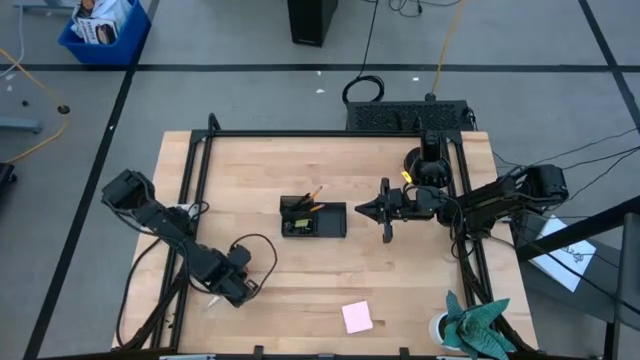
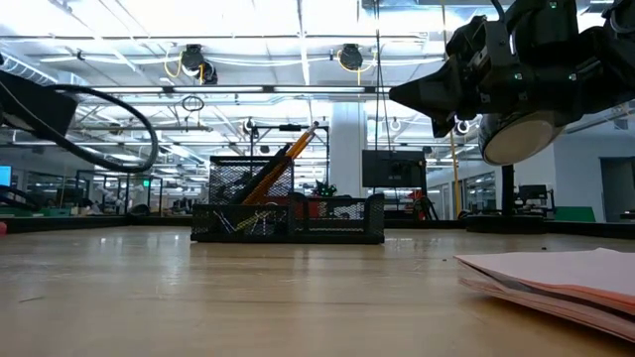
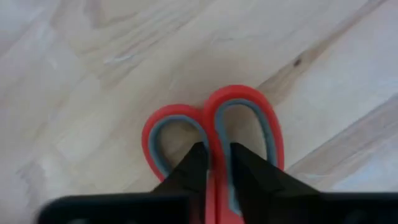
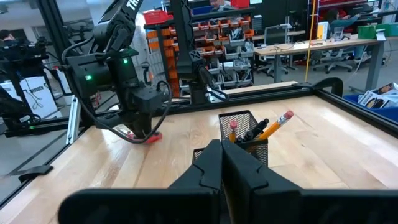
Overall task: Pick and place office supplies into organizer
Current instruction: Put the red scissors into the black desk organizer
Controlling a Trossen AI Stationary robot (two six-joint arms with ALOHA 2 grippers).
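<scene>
The red-handled scissors [image 3: 242, 118] lie under my left gripper [image 3: 214, 168], which is shut on them near the table's near-left part [image 1: 238, 283]. They also show as a red bit below that arm in the right wrist view [image 4: 148, 137]. The black mesh organizer [image 1: 313, 218] stands mid-table with orange pencils [image 4: 277, 124] leaning in its tall cup. My right gripper [image 1: 362, 210] hovers just right of the organizer, shut and empty, pointing at it [image 4: 222, 163]. The pink sticky-note pad [image 1: 357, 317] lies flat near the near edge. My left gripper pinches the scissors between its two fingers at the red strip where the two handle loops meet [image 3: 216, 134]. The fingers [image 3: 193, 168] come from above, pointing down, and lie along the scissors. The handle loops show just over the wood; whether they rest on it I cannot tell.
A potted plant [image 1: 470, 325] stands at the near-right corner, and a round black camera mount base [image 1: 425, 160] at the far right. A black frame rail [image 1: 320, 133] runs round the table. Bare wood lies between the scissors and the organizer. Left-arm cables [image 1: 262, 245] loop over the table.
</scene>
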